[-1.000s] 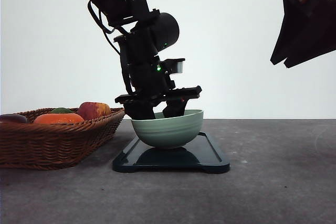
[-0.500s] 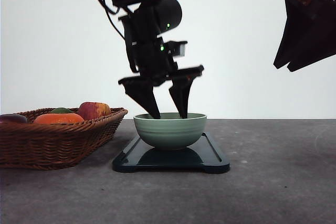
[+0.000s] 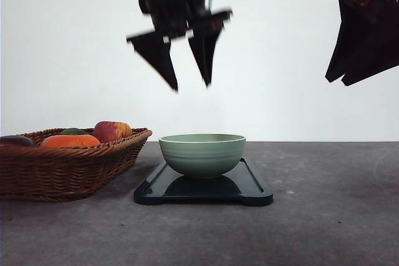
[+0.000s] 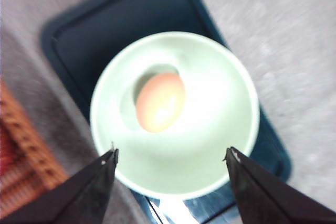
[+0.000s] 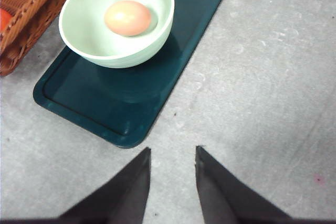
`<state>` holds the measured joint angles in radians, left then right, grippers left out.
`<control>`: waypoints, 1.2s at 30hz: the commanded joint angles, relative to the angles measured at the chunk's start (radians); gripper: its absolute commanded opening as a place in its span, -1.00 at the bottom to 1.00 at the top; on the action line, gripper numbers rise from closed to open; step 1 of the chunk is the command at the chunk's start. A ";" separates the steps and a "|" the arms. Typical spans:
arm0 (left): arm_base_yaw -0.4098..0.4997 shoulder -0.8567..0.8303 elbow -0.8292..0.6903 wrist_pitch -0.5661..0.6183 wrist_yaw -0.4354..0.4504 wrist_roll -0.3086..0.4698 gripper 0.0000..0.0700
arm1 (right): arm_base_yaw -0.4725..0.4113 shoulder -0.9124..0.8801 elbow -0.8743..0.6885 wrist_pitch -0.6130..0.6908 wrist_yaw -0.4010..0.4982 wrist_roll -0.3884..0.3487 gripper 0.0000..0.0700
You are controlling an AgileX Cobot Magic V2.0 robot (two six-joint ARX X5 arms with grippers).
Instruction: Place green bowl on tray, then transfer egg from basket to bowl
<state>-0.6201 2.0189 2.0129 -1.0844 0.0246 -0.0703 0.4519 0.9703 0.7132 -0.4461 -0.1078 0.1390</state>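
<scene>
From my station, starting at the left of the front view: the basket (image 3: 68, 163) sits on the grey tabletop (image 3: 324, 216), with an apple (image 3: 111, 131) and an orange fruit (image 3: 70, 141) showing above its braided rim. Just to its right lies the dark tray (image 3: 249, 190), close beside the basket but not touching it as far as I can tell. The green bowl (image 3: 201, 154) stands upright on the tray, near its middle.

The egg (image 5: 127, 18) lies inside the bowl, resting on the bottom; I see it in both wrist views. I judge both steps of the task done, with nothing left but to clear the arms away.

My left end effector (image 3: 190, 85) hangs well above the bowl, almost directly over it, its two fingers spread wide and holding nothing. In its wrist view the fingertips (image 4: 110, 157) frame the bowl's rim with open space between, touching nothing.

Further right, my right end effector (image 5: 172, 153) hovers high over bare tabletop near the tray, fingers a little apart, empty.
</scene>
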 commanded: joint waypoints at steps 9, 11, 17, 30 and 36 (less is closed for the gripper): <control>-0.008 -0.215 -0.055 0.155 -0.003 0.030 0.20 | 0.007 0.007 0.004 0.003 0.003 0.006 -0.53; -0.008 -0.269 -0.113 0.208 -0.003 0.036 0.20 | 0.007 0.007 0.004 0.003 0.003 0.006 -0.53; -0.006 -0.451 -0.371 0.369 -0.003 0.032 0.20 | 0.007 0.007 0.004 0.003 0.003 0.006 -0.53; 0.034 -0.847 -0.946 0.602 -0.006 -0.056 0.20 | 0.007 0.007 0.004 0.004 0.003 -0.003 -0.53; 0.095 -1.046 -1.169 0.609 -0.015 -0.082 0.20 | 0.007 0.007 0.004 0.004 0.003 -0.020 -0.53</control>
<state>-0.5251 0.9802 0.8490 -0.4841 0.0187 -0.1341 0.4519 0.9703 0.7132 -0.4458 -0.1078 0.1310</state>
